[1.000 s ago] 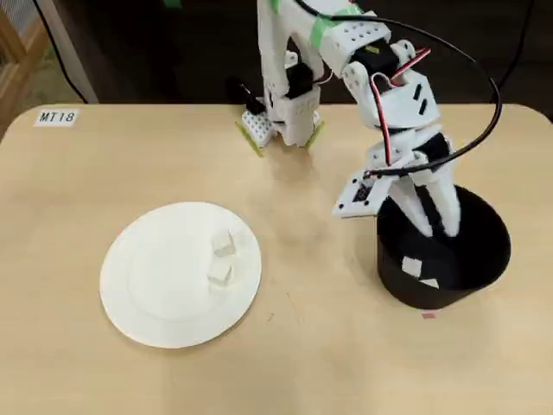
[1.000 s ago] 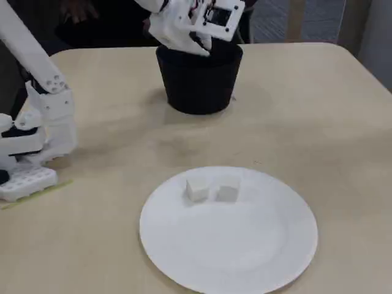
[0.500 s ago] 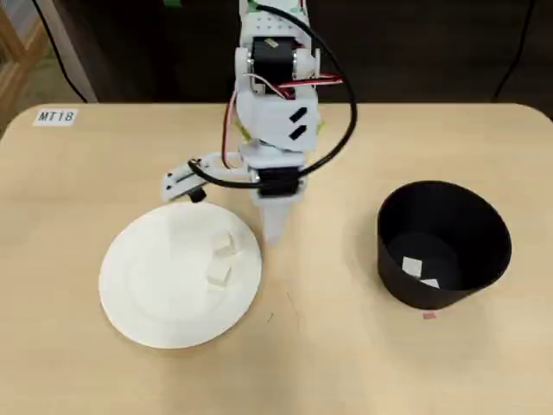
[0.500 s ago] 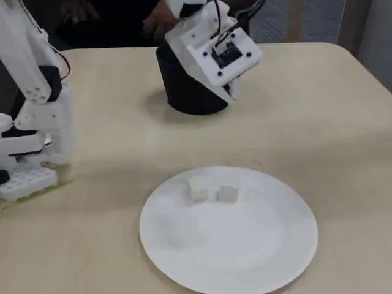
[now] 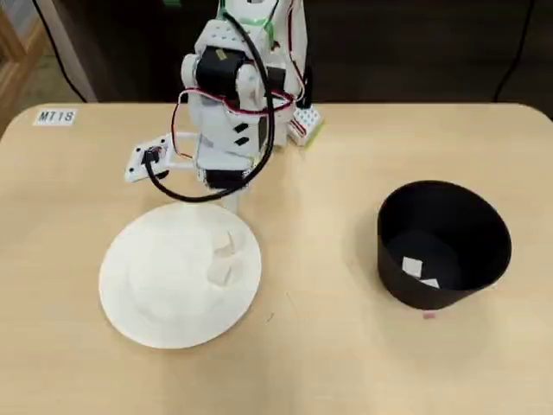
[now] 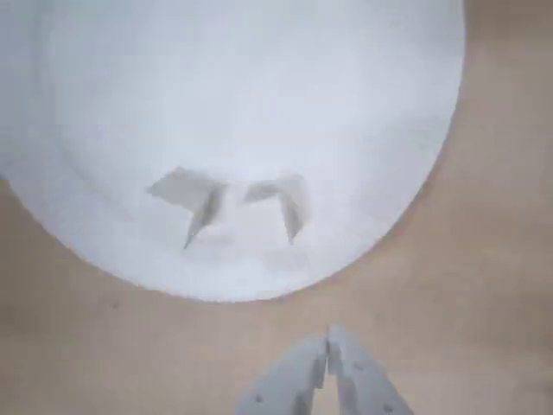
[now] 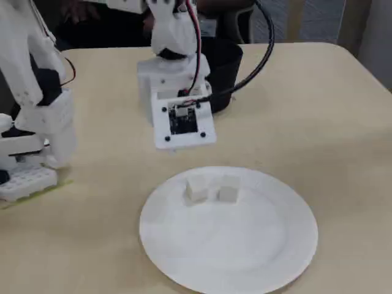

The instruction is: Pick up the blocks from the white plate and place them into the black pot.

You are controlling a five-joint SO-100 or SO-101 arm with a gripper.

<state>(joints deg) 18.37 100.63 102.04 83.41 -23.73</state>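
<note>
Overhead view, pot: I see two blocks (image 5: pixel 420 273) lying on the floor of the black pot (image 5: pixel 484 233), at the right of the bench (image 5: pixel 328 346).
Overhead view, plate: two further blocks (image 5: pixel 226 259) remain on the white plate (image 5: pixel 138 294), toward its right side, near the arm.
Wrist view, end effector: the end effector (image 6: pixel 329 339) is closed and empty, its tips meeting over bare bench just off the plate rim.
Wrist view, blocks: both plate blocks sit side by side, just apart, near the rim closest to the tips.
Fixed view, plate: the same pair rests near the plate's far edge, the arm behind them.
Progress, my judgement: about half done; two blocks delivered, two left to lift and carry across.
</note>
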